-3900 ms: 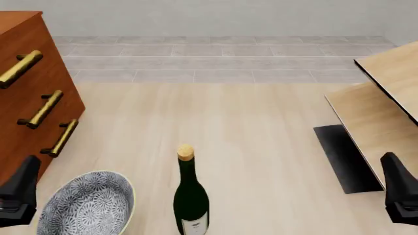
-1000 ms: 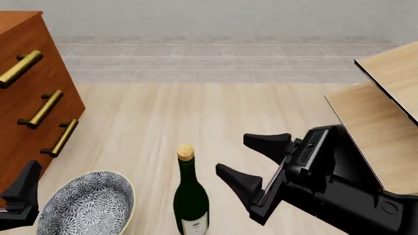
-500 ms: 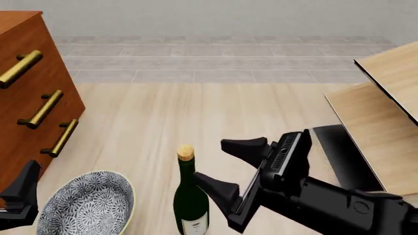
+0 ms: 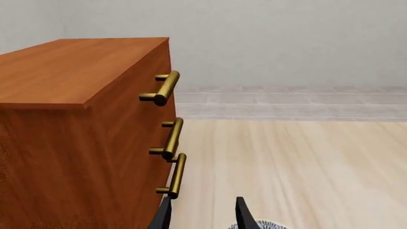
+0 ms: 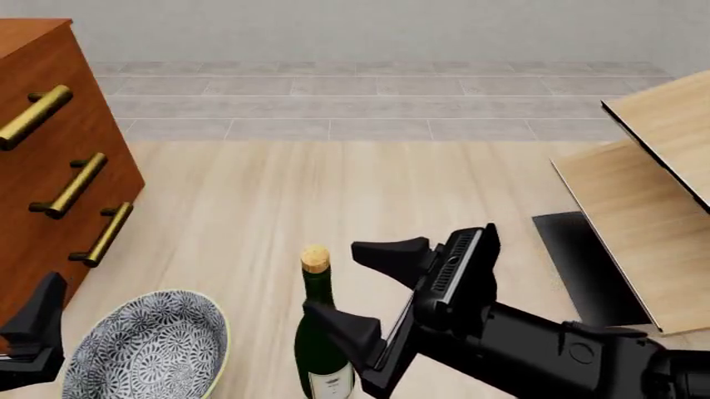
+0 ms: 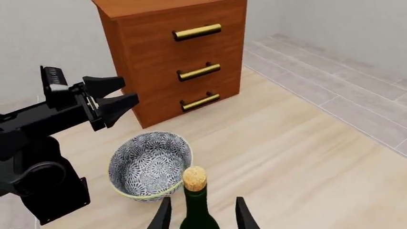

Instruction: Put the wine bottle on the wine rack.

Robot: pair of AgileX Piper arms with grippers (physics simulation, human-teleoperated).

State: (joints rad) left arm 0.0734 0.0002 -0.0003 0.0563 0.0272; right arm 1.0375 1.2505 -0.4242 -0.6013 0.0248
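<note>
The wine bottle point(image 5: 322, 341), dark green with a tan cork and a white label, stands upright near the table's front edge. My right gripper point(image 5: 332, 279) is open, one finger on each side of the bottle's neck, just below the cork; I see no contact. In the right wrist view the bottle point(image 6: 198, 217) rises between the two fingers point(image 6: 163, 215). The wine rack point(image 5: 641, 208), pale-wood slanted panels on a black base plate point(image 5: 574, 264), stands at the right. My left gripper point(image 5: 53, 322) is open and empty at the lower left, beside the bowl.
A reddish-brown drawer cabinet point(image 5: 56, 174) with brass handles stands at the left; it fills much of the left wrist view point(image 4: 83, 124). A blue-patterned bowl point(image 5: 150, 345) sits left of the bottle and shows in the right wrist view point(image 6: 151, 162). Grey tiled floor lies beyond the table.
</note>
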